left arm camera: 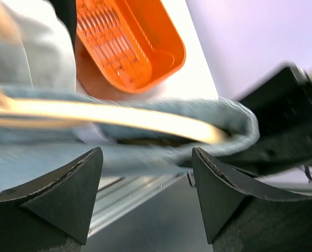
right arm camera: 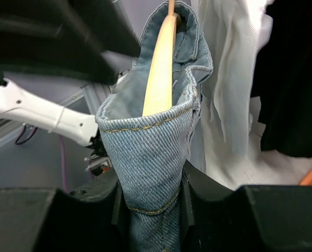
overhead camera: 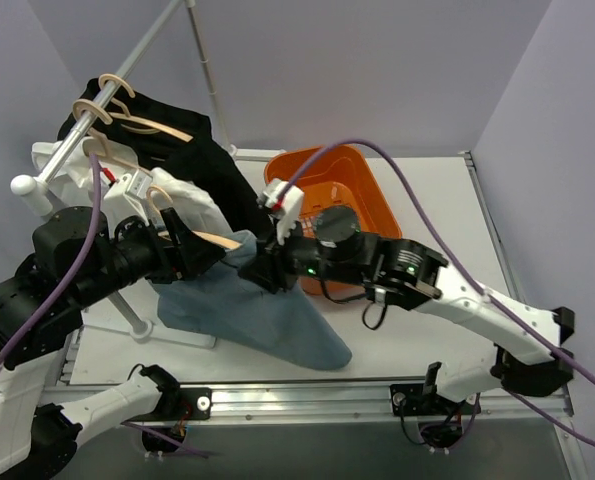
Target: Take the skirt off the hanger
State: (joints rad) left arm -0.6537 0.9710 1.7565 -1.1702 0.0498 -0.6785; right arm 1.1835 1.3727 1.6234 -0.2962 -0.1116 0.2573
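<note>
Right gripper (right arm camera: 150, 197) is clamped narrowly on the waistband of the denim skirt (right arm camera: 145, 142). The waistband is looped over one end of the wooden hanger (right arm camera: 158, 68), and the rest of the fabric is seen falling toward the table (overhead camera: 427, 200), near the orange basket (overhead camera: 327, 165). Left gripper (left arm camera: 148, 157) is held with its jaws wide apart just beside the hanger and waistband, and nothing is gripped.

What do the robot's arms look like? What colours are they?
The left arm and right arm mix chunky black joints with white links. A purple cable runs along each. The right one shows a tiny green light; the fingers are black wedges.
</note>
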